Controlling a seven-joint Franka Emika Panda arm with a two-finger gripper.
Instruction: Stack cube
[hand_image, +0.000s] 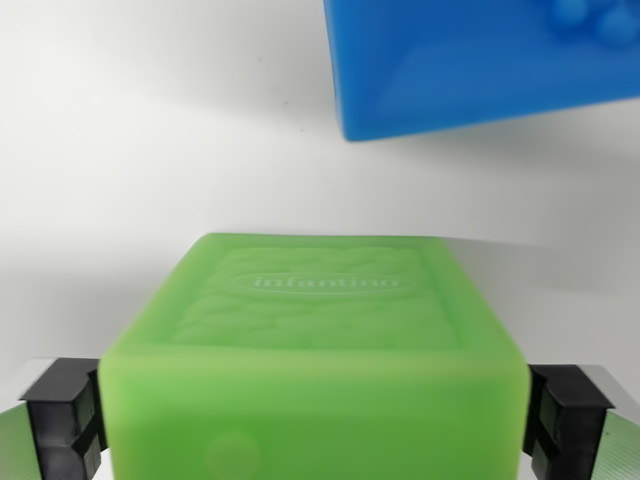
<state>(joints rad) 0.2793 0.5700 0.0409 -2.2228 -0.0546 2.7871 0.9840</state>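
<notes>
Wrist view: soft green rubbery cube (318, 365) filled the near centre of the frame, sitting between the two black finger pads (65, 420) of the hand (318, 425). Left pad was against the cube's left face, right pad against its right face, no gap visible on either side, so the hand was closed on the green cube. Light green strips showed behind the pads at both bottom corners.

Cube's top face was toward the camera: a raised rectangular border, a wavy embossed texture and an oval logo reading "infantino". Near face was blurred, with a faint round bump low on the left. Near edges were out of focus.

Blue rubbery cube (480, 60) was at the far right, cut off by the top and right frame edges, tilted in frame so its lower edge ran up toward the right. Rounded raised bumps showed on its upper face near the top right corner. It was well apart from the green cube, with bare white tabletop (150, 130) between them.

A soft shadow lay on the tabletop just past the green cube's far right edge. Couldn't tell whether the green cube was resting on the tabletop or lifted.
</notes>
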